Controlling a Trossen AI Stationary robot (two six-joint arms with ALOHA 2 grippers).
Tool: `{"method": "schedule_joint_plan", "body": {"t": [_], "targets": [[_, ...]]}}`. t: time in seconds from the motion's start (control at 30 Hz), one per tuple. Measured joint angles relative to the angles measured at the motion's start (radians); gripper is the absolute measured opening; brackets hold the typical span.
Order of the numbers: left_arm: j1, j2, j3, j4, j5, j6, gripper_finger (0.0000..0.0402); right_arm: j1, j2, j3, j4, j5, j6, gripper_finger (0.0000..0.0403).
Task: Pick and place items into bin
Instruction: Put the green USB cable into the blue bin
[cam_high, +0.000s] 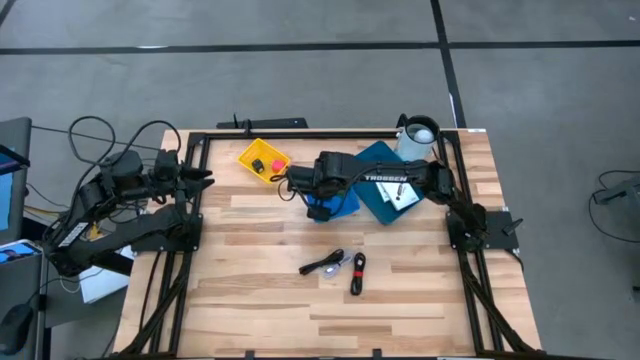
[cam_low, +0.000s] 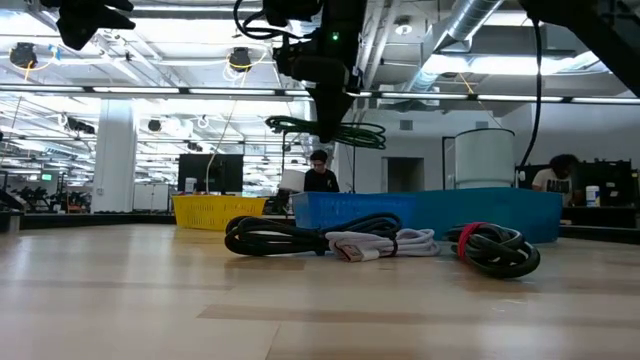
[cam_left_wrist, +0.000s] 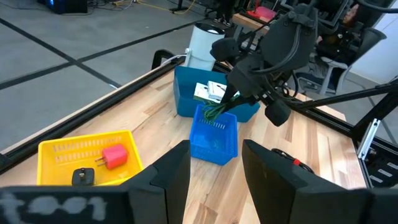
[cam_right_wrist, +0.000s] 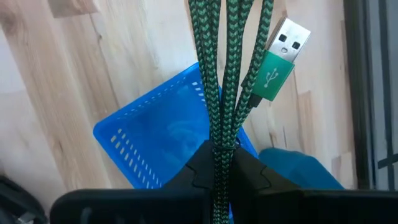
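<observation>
carrying step in hand, by the look of it: braided black-and-green usb cord (cam_right_wrist: 225, 81) pinched in the right gripper (cam_right_wrist: 219, 163), jaws clamped tight on the bunched strands, green plug and silver connector dangling free. held directly above the small blue slatted plastic basket (cam_high: 333, 205), near table centre, a touch toward 12 o'clock. in the low view, hanging in loose loops well clear of the basket rim.

next move, as a judgement: lower until the loops sit inside the walls, then release; stiff coils may spring over the low rim if let go too high.

right arm stretched across from the 3 o'clock edge, wrist turned down, passing over the larger blue bin (cam_high: 385, 190) holding white printed cards (cam_high: 403, 195). left gripper (cam_left_wrist: 214, 177) parked off the 9 o'clock edge, fingers apart and holding nothing, aimed toward the yellow tray (cam_high: 262, 160) with the small red block (cam_left_wrist: 114, 155) and black piece (cam_left_wrist: 83, 177). three more coiled cables (cam_high: 340, 268) lying at about 6 o'clock of the basket, not yet binned.
</observation>
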Motion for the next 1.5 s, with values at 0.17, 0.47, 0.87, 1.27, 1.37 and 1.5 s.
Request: {"method": "schedule_joint_plan", "body": {"t": [0.17, 0.47, 0.87, 1.27, 1.37, 1.5], "targets": [[0.000, 0.000, 0.000, 0.000, 0.001, -0.001, 0.0135, 0.000, 0.000, 0.000, 0.031, 0.009, -0.013, 0.0011], [0.000, 0.000, 0.000, -0.002, 0.002, -0.002, 0.0135, 0.025, 0.000, 0.000, 0.013, 0.021, -0.050, 0.0011], [0.000, 0.000, 0.000, -0.002, 0.003, -0.004, 0.0135, 0.075, -0.212, -0.080, 0.024, 0.108, -0.003, 0.0011], [0.000, 0.000, 0.000, 0.000, 0.006, 0.001, 0.0135, 0.043, -0.660, -0.928, 0.894, 0.055, 0.000, 0.0013], [0.000, 0.000, 0.000, 0.000, 0.003, -0.001, 0.0135, 0.012, -0.671, -1.054, 1.058, 0.009, -0.008, 0.0014], [0.000, 0.000, 0.000, 0.001, 0.003, -0.005, 0.0135, -0.024, -0.642, -1.134, 1.182, -0.034, -0.023, 0.0015]]}}
